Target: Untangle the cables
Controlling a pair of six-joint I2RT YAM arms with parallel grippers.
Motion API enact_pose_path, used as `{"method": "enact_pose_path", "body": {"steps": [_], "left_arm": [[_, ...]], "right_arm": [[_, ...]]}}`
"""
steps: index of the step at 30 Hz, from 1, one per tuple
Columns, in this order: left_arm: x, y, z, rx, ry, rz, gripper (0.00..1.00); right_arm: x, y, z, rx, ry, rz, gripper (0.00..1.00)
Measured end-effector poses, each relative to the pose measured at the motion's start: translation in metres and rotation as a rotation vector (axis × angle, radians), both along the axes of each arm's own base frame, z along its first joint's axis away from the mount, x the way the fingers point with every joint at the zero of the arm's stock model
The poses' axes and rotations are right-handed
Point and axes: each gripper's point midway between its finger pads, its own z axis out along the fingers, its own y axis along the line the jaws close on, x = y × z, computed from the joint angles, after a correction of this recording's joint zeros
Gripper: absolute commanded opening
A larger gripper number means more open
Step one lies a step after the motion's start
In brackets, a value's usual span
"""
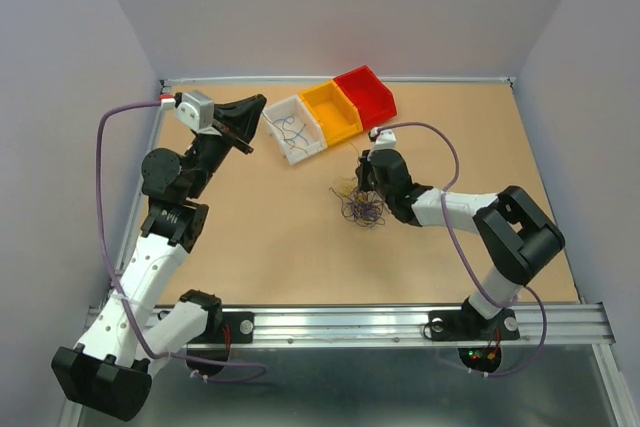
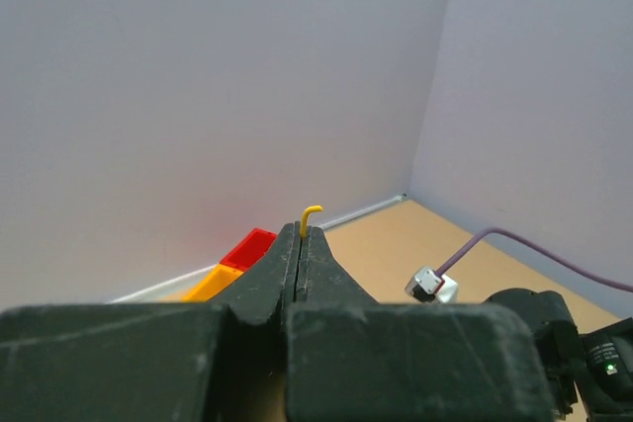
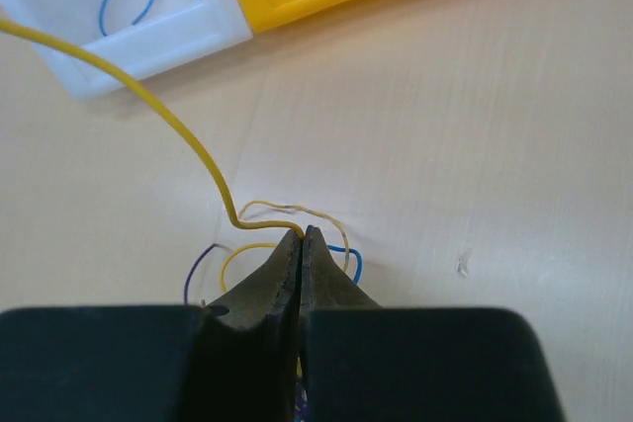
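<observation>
Right wrist: your right gripper (image 3: pixel 302 236) clamps a yellow cable (image 3: pixel 188 140) running to ten o'clock; left gripper (image 2: pixel 300 236) pinches a yellow tip (image 2: pixel 310 211).

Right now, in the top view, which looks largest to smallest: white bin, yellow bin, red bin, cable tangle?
1. White bin, yellow bin, red bin: alike, so I do not rank them.
2. Cable tangle: smallest, though its loose outline is unsure.
</observation>
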Motion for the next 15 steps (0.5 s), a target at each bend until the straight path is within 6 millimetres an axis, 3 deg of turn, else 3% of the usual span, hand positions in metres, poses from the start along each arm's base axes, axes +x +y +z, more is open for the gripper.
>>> {"method": "enact_pose_path", "body": {"steps": [2,5,7,11,13,15], "left_arm": [[0.003,-0.002,-0.005,-0.007,-0.001,-0.007,0.0],[0.02,-0.014,-0.021,0.001,0.031,-0.04,0.0],[0.034,-0.021,-0.037,0.016,0.068,-0.058,0.0],[0.069,-0.035,-0.092,0.058,0.218,-0.069,0.16],[0.084,-0.041,-0.12,0.084,0.297,-0.074,0.33],[0.097,-0.048,-0.137,0.107,0.353,-0.086,0.58]], "right_arm": [[-0.003,0.003,0.014,0.029,-0.011,0.018,0.0],[-0.009,0.006,0.051,0.094,-0.066,0.039,0.01],[-0.017,0.004,0.092,0.16,-0.141,0.051,0.01],[-0.034,-0.005,0.14,0.242,-0.24,0.059,0.01],[-0.042,-0.011,0.152,0.266,-0.267,0.059,0.0],[-0.047,-0.014,0.159,0.283,-0.281,0.061,0.0]]}}
